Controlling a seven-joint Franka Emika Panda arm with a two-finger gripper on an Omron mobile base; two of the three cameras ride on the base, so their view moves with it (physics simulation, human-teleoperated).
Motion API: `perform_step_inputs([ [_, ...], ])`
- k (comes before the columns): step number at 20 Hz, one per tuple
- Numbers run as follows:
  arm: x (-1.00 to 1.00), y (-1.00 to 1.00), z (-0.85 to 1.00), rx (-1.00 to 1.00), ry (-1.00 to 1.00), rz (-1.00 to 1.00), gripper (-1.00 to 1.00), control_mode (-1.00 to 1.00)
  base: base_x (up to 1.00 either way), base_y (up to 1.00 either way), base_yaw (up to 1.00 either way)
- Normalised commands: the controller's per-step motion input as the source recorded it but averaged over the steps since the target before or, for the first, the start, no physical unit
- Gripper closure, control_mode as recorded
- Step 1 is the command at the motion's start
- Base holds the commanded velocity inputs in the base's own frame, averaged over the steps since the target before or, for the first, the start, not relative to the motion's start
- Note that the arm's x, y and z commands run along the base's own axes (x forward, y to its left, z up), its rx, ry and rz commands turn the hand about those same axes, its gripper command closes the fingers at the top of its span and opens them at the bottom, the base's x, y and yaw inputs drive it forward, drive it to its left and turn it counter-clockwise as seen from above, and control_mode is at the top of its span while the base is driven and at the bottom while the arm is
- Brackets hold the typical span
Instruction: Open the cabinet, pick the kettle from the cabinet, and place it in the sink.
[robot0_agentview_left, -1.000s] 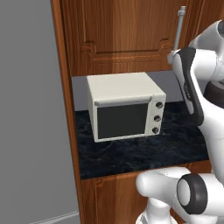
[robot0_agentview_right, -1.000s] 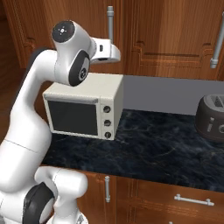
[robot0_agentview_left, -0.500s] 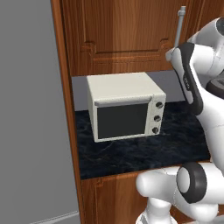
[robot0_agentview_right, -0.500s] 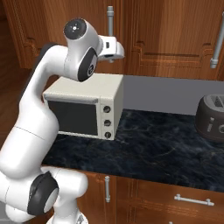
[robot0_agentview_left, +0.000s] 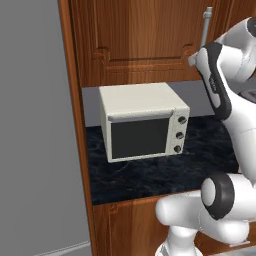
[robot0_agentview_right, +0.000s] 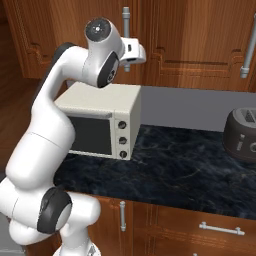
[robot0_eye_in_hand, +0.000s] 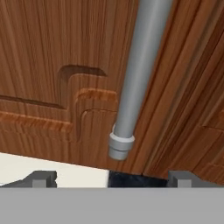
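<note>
Hand view puts the cabinet (robot0_eye_in_hand: 52, 57) door's grey bar handle (robot0_eye_in_hand: 135, 74) dead ahead of the tool (robot0_eye_in_hand: 111, 177), jaws spread wide and empty, bar running lengthwise ahead of them, its lower end nearest. Right base view adds the toaster oven (robot0_agentview_right: 100, 122) on the tabletop (robot0_agentview_right: 190, 165) just below. Door's shut, so no kettle visible.

Glossy white arm (robot0_agentview_right: 55, 120) with dark round joints.

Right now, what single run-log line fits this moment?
phase: reaching for handle | gripper: open, holding nothing | handle: lower end ahead of the fingertips, not gripped | cabinet: door closed | toaster oven: on counter below
</note>
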Motion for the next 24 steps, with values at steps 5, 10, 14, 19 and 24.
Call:
perform_step_inputs([
  [5, 0.33, 0.00, 0.12, 0.04, 0.00, 0.00, -1.00, -1.00, 0.00, 0.00, 0.00],
  [10, 0.32, -0.04, 0.12, 0.06, 0.00, 0.00, -1.00, -1.00, 0.00, 0.00, 0.00],
  [14, 0.31, -0.10, 0.09, 0.05, 0.00, 0.00, -1.00, -1.00, 0.00, 0.00, 0.00],
  [19, 0.34, -0.07, 0.03, 0.03, 0.00, 0.00, -1.00, -1.00, 0.00, 0.00, 0.00],
  [24, 0.37, -0.01, 0.01, 0.00, 0.00, 0.00, -1.00, -1.00, 0.00, 0.00, 0.00],
])
